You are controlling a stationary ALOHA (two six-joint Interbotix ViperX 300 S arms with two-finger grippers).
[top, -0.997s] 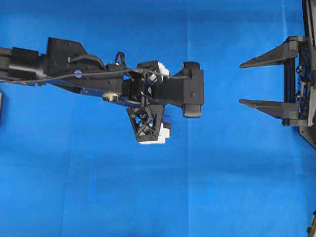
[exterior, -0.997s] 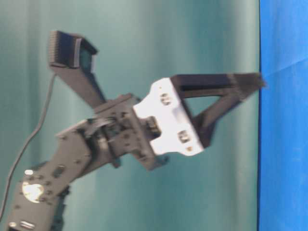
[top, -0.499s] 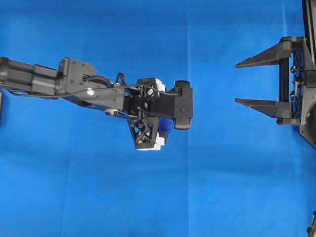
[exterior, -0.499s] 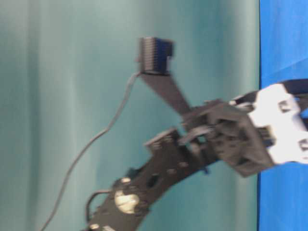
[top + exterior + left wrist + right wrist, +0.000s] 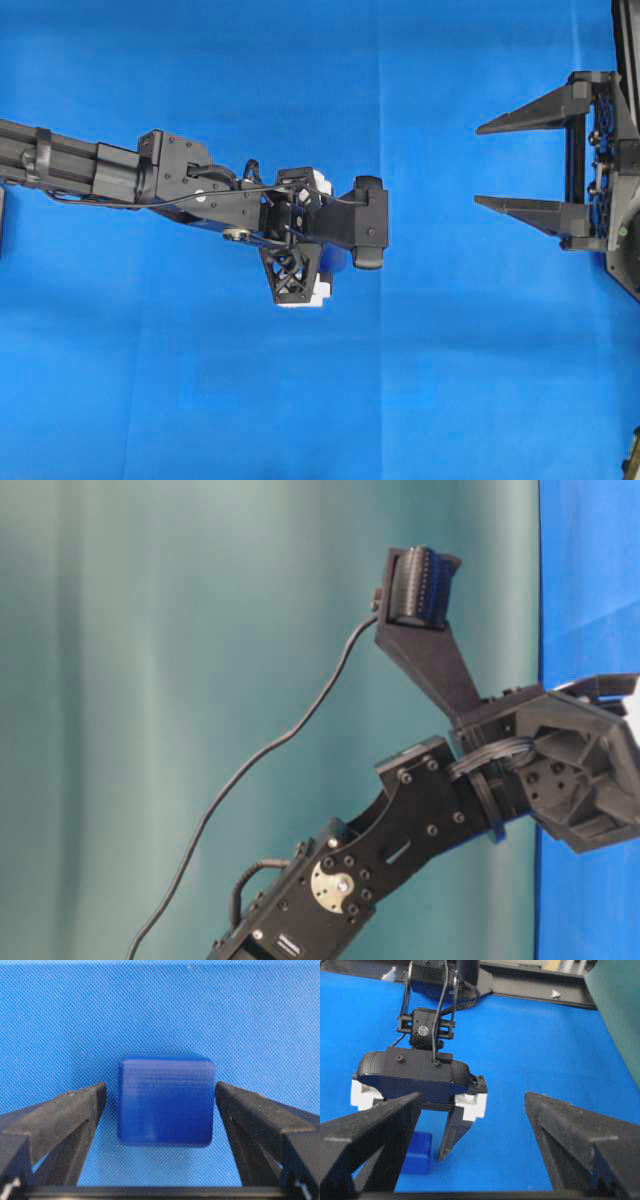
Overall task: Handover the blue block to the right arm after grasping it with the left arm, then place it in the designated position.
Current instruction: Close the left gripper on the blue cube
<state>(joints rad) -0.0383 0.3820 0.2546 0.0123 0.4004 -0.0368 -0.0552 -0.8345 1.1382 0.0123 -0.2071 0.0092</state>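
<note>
straddling the blue block point(image 5: 166, 1100) on the cloth point(image 5: 160, 1010), left hand point(image 5: 160, 1105) wide open, gripping nothing; right hand point(image 5: 500, 165) open, empty.

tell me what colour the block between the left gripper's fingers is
Dark blue block, clearest in the left wrist view.

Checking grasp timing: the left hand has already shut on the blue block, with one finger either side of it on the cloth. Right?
Not quite. The left hand is open: its fingers flank the blue block on the cloth, with a gap showing on each side. The left wrist view shows this.
</note>
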